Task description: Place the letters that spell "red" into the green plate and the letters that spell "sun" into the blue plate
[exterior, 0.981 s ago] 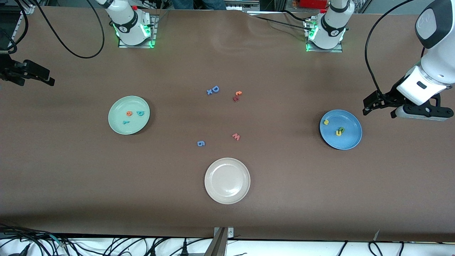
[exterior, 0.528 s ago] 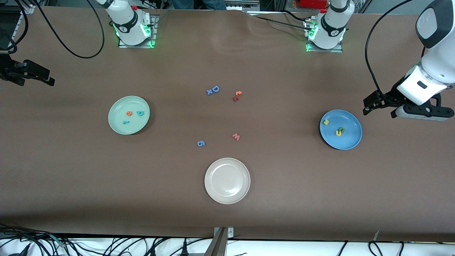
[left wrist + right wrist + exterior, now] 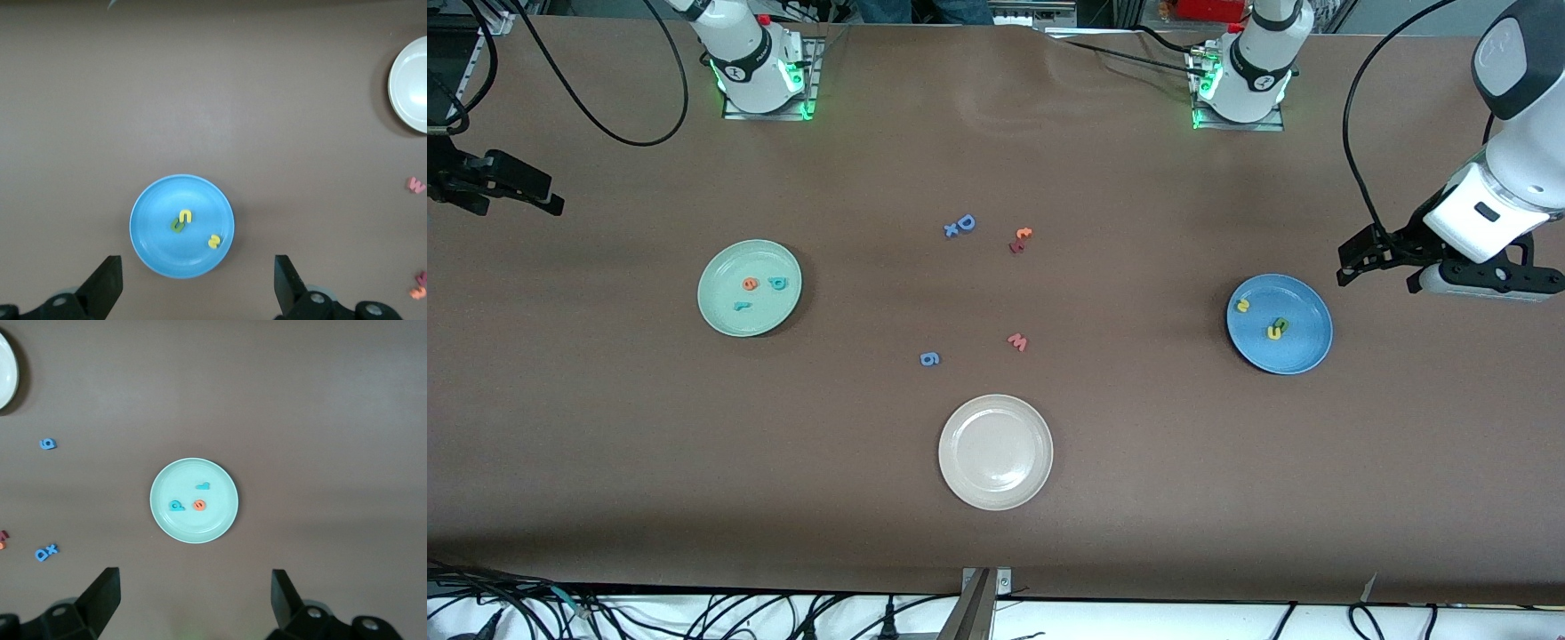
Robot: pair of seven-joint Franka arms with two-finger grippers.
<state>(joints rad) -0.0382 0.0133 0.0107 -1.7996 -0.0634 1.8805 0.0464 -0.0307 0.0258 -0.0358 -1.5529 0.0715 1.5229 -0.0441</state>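
"Red" letters (image 3: pixel 761 290) are seen in the green plate (image 3: pixel 725 316), "sun" letters (image 3: pixel 1267 321) in the blue plate (image 3: pixel 1303 351); both grippers, left (image 3: pixel 193 287) and right (image 3: pixel 190 603), are held wide open and empty above them.

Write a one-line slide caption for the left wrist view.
Open left tool over the blue plate holding three small letters.

The only signs to read are foam letters: on the green plate (image 3: pixel 720 313) lie an orange "e" (image 3: pixel 750 284), a teal "d" (image 3: pixel 779 284) and a teal "r" (image 3: pixel 741 306); on the blue plate (image 3: pixel 1303 351) lie a yellow "s" and a yellow "u" touching a green letter (image 3: pixel 1281 324) whose shape is not clear. On the bare table lie a blue "D" (image 3: pixel 966 222) with a small blue "x" (image 3: pixel 951 230) beside it, a blue "g" or "6" (image 3: pixel 929 358) and a pink "w" (image 3: pixel 1018 341); two small orange and red pieces (image 3: pixel 1019 240) cannot be read.
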